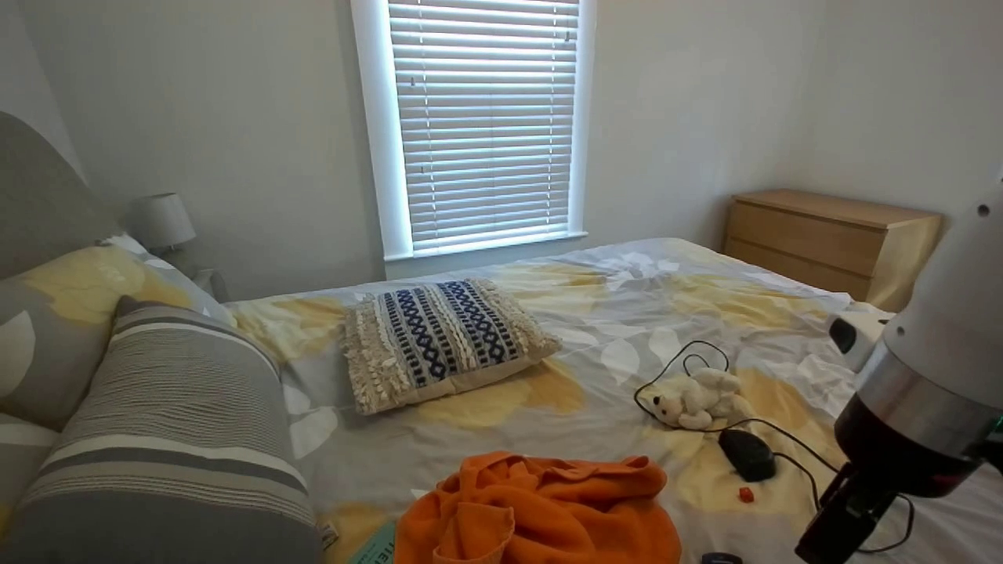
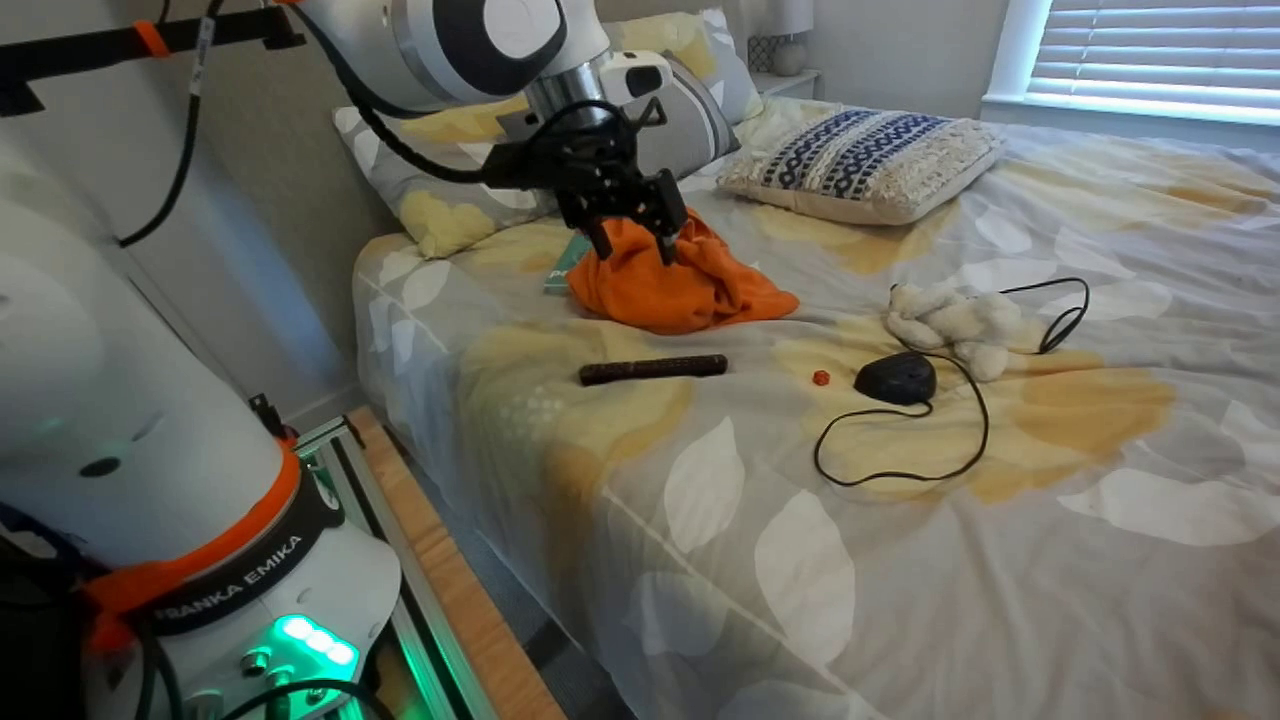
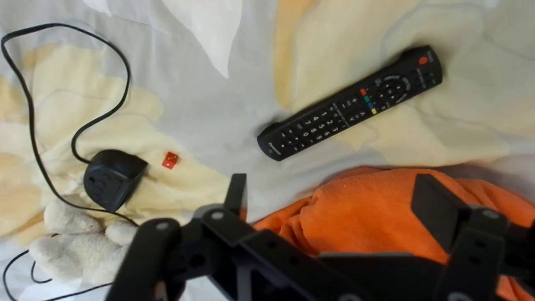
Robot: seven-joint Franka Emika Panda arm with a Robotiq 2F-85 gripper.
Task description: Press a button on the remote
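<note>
The black remote point(image 3: 350, 104) lies buttons-up on the bed in the wrist view, slanted, with a red button point(image 3: 423, 60) at its upper right end and white number buttons in its lower half. In an exterior view the remote point(image 2: 653, 370) lies in front of the orange cloth. In an exterior view only a dark end, apparently of the remote point(image 1: 721, 558), shows at the bottom edge. My gripper point(image 2: 636, 248) is open and empty, in the air above the orange cloth, apart from the remote. The gripper also shows in the wrist view point(image 3: 332, 190), fingers wide apart.
The orange cloth point(image 2: 680, 285) lies bunched beside the remote. A red die point(image 3: 170, 160), a black corded mouse-like device point(image 3: 113, 179) and a white plush toy point(image 3: 79, 255) lie on the bed point(image 2: 700, 620). A patterned pillow point(image 2: 865, 165) is farther back.
</note>
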